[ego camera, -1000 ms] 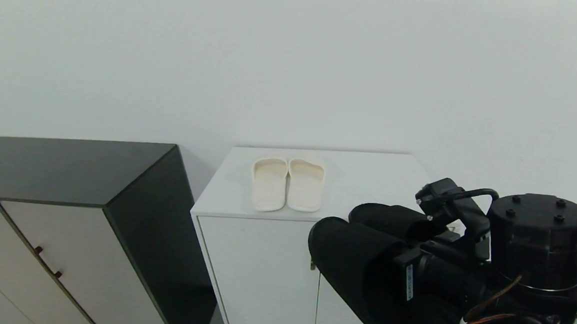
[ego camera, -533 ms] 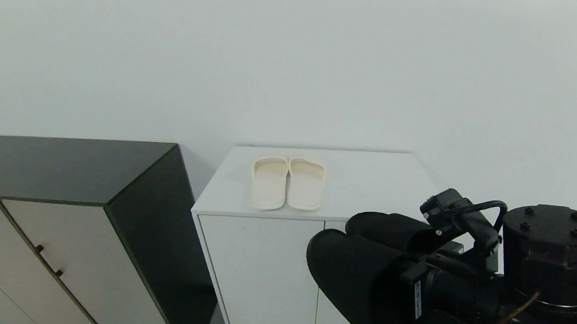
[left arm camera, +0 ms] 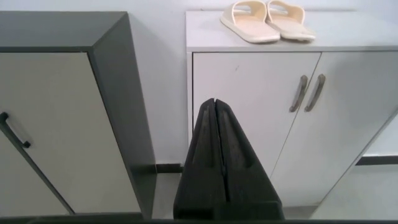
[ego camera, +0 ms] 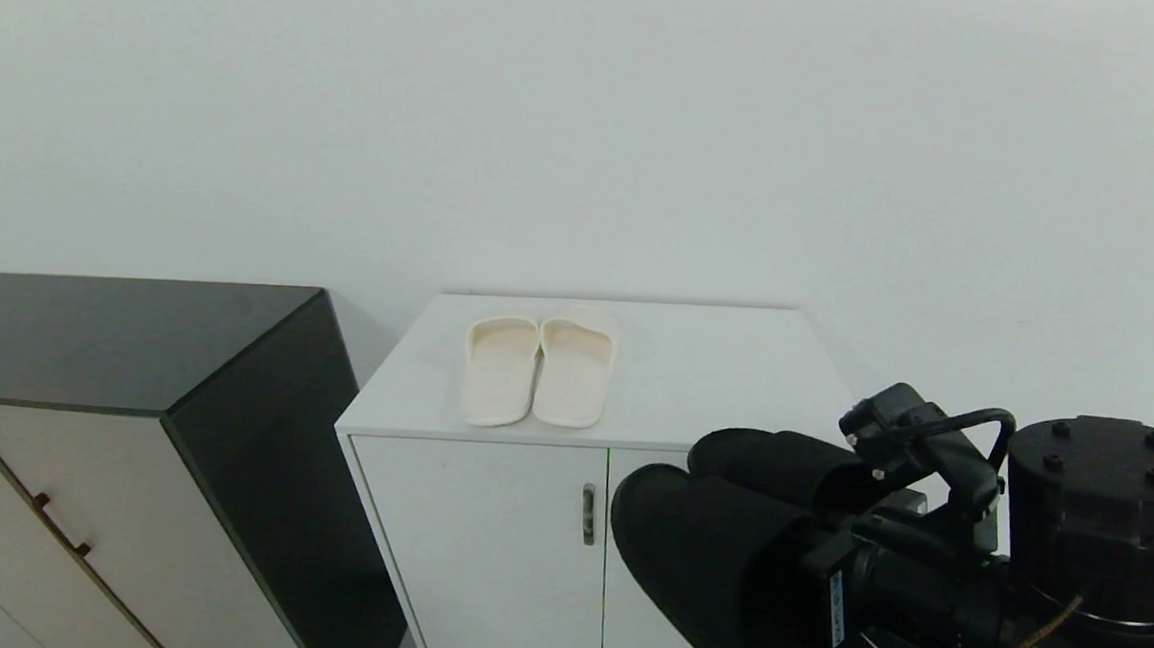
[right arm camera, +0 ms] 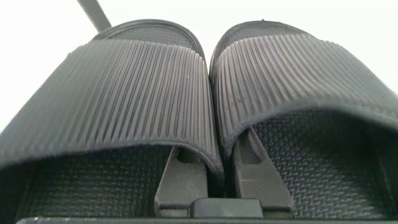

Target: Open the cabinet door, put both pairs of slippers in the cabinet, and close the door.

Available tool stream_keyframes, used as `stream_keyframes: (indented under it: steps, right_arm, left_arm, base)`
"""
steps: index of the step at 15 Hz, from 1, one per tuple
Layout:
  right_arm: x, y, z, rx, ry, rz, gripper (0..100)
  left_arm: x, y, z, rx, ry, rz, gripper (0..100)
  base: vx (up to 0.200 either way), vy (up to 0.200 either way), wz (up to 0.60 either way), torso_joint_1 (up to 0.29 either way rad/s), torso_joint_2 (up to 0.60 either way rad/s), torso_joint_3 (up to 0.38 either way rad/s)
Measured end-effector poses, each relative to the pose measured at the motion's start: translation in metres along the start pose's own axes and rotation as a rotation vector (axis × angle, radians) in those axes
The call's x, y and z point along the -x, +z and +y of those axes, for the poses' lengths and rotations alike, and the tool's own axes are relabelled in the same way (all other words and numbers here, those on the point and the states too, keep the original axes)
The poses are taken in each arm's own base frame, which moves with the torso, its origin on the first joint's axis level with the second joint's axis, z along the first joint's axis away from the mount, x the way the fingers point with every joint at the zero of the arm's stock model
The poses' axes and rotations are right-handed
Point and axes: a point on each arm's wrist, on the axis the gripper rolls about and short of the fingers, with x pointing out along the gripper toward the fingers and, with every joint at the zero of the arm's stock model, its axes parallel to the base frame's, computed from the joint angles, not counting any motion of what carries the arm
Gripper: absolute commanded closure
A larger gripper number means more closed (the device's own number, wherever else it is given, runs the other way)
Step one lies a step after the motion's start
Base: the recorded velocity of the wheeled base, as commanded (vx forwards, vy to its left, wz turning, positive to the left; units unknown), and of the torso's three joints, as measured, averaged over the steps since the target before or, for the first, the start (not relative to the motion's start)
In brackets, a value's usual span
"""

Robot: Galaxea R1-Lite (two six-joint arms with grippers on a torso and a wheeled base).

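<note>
I count two pairs of slippers, four in all. One pair of cream-coloured moulded slide slippers [ego camera: 537, 372] lies side by side, touching, on top of a low white cabinet [ego camera: 724, 373], toward its left half and close to the front edge. The other pair, black ribbed-strap slide slippers [ego camera: 724, 533], is held up in the air in front of the cabinet's right side.

The right gripper [right arm camera: 219, 182] holds this black pair. One finger [right arm camera: 180, 180] goes inside each slipper, two fingers in all, and they pinch the two inner walls together between them. The soles stand side by side, with the open ends facing the wrist camera.

The left gripper [left arm camera: 215, 102] hangs low, in front of the white cabinet's left door. Its two black fingers are pressed flat together along one thin seam, with nothing between them.

The white cabinet has two doors, a left door [left arm camera: 249, 81] and a right door [left arm camera: 348, 112]. Both are closed, and they meet at a centre seam. Two slim grey vertical handles [left arm camera: 298, 93] sit just beside that seam, one on each door.

To the left of the white cabinet, standing close beside it, is one similarly tall dark grey cabinet [ego camera: 135, 337] with pale front panels. One dark bar handle [left arm camera: 15, 129] sits on the nearest panel. A plain white wall [ego camera: 590, 114] runs behind both cabinets.
</note>
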Motion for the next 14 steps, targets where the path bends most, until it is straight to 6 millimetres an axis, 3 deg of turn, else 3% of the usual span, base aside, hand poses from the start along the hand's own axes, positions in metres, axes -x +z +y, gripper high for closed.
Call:
stream_keyframes:
  steps: [10, 14]
  right_arm:
    - [0.001, -0.004, 0.003, 0.004, 0.030, 0.001, 100]
    - [0.004, -0.011, 0.008, 0.015, 0.062, 0.014, 100]
  left_arm:
    - [0.000, 0.000, 0.000, 0.000, 0.000, -0.001, 100]
    - [0.000, 0.000, 0.000, 0.000, 0.000, -0.001, 100]
  base:
    - [0.000, 0.000, 0.00, 0.000, 0.00, 0.000]
    - [0.000, 0.000, 0.00, -0.160, 0.38, 0.209]
